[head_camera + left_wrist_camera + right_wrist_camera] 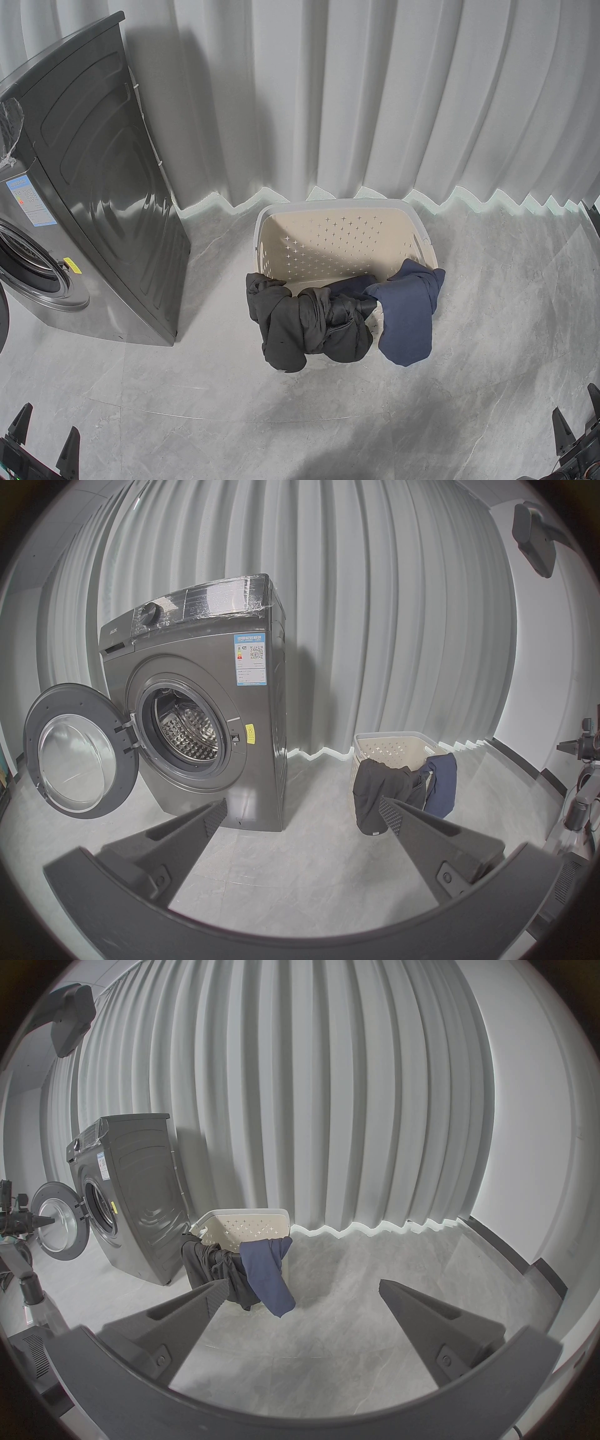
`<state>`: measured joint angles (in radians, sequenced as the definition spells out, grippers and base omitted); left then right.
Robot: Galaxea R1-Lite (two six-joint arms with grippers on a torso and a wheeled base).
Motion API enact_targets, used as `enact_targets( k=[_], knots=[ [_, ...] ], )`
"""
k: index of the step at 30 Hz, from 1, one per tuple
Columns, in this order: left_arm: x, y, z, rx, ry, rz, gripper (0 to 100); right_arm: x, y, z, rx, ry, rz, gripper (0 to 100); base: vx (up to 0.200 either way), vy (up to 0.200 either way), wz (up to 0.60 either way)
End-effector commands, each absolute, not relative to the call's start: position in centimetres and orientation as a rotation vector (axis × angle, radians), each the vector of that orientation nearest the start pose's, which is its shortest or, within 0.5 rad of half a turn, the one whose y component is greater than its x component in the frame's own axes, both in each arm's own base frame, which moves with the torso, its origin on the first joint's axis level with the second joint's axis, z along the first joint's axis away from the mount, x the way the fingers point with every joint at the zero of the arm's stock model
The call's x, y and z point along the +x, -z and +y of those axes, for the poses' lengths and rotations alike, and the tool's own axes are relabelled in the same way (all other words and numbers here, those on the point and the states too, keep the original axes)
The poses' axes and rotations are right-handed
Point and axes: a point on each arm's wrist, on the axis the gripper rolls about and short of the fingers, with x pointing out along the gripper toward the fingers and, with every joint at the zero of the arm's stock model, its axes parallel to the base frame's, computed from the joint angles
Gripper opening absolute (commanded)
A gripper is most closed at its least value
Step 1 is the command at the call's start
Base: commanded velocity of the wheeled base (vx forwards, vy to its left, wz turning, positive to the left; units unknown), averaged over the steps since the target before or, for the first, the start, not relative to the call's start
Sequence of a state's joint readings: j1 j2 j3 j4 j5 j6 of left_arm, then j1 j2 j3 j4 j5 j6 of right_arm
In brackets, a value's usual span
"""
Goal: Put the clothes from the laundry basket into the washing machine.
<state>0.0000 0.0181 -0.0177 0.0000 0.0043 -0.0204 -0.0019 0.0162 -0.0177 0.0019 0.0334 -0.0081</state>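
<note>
A cream laundry basket stands on the floor ahead, by the curtain. A black garment and a navy garment hang over its near rim. The grey washing machine stands to the left; its round door is swung open and the drum shows bare metal. My left gripper is low at the near left, open, holding nothing. My right gripper is low at the near right, open too. Both are well short of the basket, with its clothes between their fingers' sightlines.
A pleated white curtain closes off the back. Grey tiled floor stretches between me and the basket. A dark skirting and white wall run along the right side.
</note>
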Motion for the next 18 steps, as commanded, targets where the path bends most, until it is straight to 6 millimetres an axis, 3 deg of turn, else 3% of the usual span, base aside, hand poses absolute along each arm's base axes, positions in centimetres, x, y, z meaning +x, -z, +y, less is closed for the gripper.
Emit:
enact_targets(
  k=[1, 8, 18],
  knots=[
    [-2.27, -7.60, 0.01, -0.021, -0.005, 0.001, 100, -2.29, -7.57, 0.08, -0.008, -0.032, 0.000, 100, 0.000, -0.200, 0.00],
    [-2.27, -7.60, 0.01, -0.020, -0.005, 0.001, 100, -2.29, -7.56, 0.08, -0.009, -0.032, 0.001, 100, 0.000, -0.200, 0.00],
    [-2.27, -7.60, 0.01, -0.020, -0.005, 0.001, 100, -2.29, -7.56, 0.08, -0.009, -0.032, 0.001, 100, 0.000, 0.000, 0.00]
  ],
)
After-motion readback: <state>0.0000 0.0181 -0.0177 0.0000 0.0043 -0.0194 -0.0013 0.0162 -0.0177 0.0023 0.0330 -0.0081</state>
